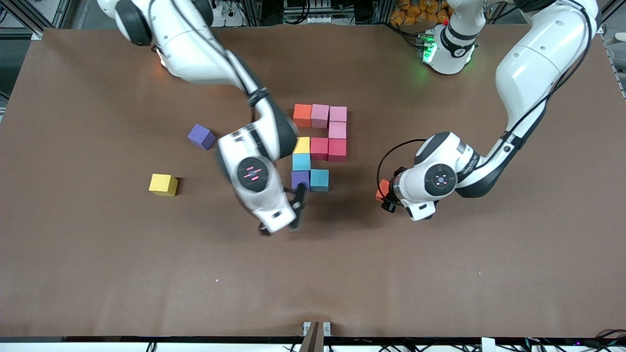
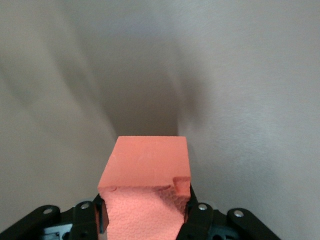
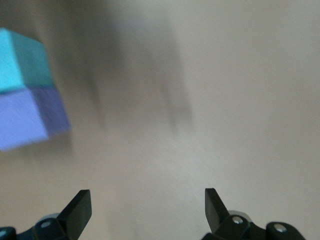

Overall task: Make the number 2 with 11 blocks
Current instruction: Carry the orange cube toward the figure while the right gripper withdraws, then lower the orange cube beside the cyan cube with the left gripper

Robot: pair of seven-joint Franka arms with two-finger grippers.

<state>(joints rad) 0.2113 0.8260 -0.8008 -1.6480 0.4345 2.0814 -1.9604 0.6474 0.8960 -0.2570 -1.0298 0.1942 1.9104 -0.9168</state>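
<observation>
On the brown desk (image 1: pixel 98 269), the multicoloured foam-cube number 2 (image 1: pixel 320 146) is partly built in the middle, ten cubes so far. The left claw (image 2: pixel 145 220) is clamped on a small orange foam cube (image 2: pixel 147 167), toward the left arm's end from the digit's lowest row. The right claw (image 3: pixel 147 207) has its fingers wide apart with nothing in them, right by the digit's purple and blue cubes. A loose purple foam cube (image 1: pixel 201 136) and yellow foam cube (image 1: pixel 163 185) sit toward the right arm's end.

A robotics lab: two white arms (image 1: pixel 195 54) bolted at a brown table (image 1: pixel 98 274), aluminium framing (image 1: pixel 29 14) and cables alongside.
</observation>
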